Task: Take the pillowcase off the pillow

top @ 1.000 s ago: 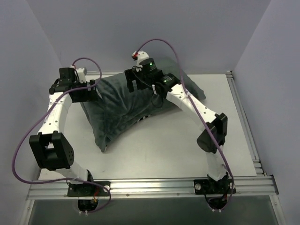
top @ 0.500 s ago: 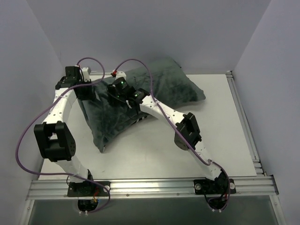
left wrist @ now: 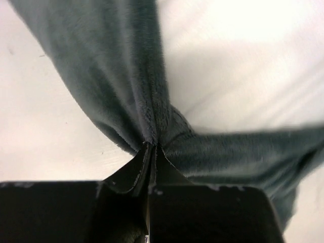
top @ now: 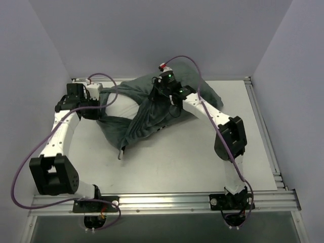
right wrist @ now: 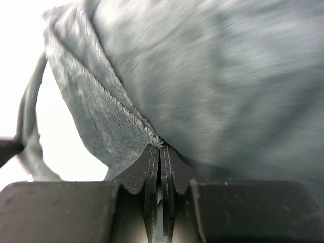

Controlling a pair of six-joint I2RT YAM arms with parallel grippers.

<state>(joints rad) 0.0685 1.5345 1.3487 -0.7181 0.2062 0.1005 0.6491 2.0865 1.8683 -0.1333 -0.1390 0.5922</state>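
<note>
Pale lavender walls (top: 152, 35) close in a white surface (top: 177, 167), with an aluminium rail (top: 167, 201) along its near edge where both arms are bolted. Toward the far side of that surface lies the pillowcase (top: 152, 114), showing its dark grey plush face, rumpled and bunched into folds, with one narrow corner trailing toward the near left. The pillow (top: 123, 105) shows as a patch of plain white at the left end of the bundle, where the grey fabric is drawn open around it; the rest of it is hidden under the cover. The left gripper (left wrist: 152, 148) sits at the far left and has its jaws pressed together on a gathered fold of the grey fabric, which fans away from the pinch in two bands, with the white pillow just beyond. The right gripper (right wrist: 160, 148) reaches over the far middle of the bundle, and its jaws are likewise clamped tight on a furry edge of the pillowcase. Purple cables (top: 30, 147) loop along both arms.
</note>
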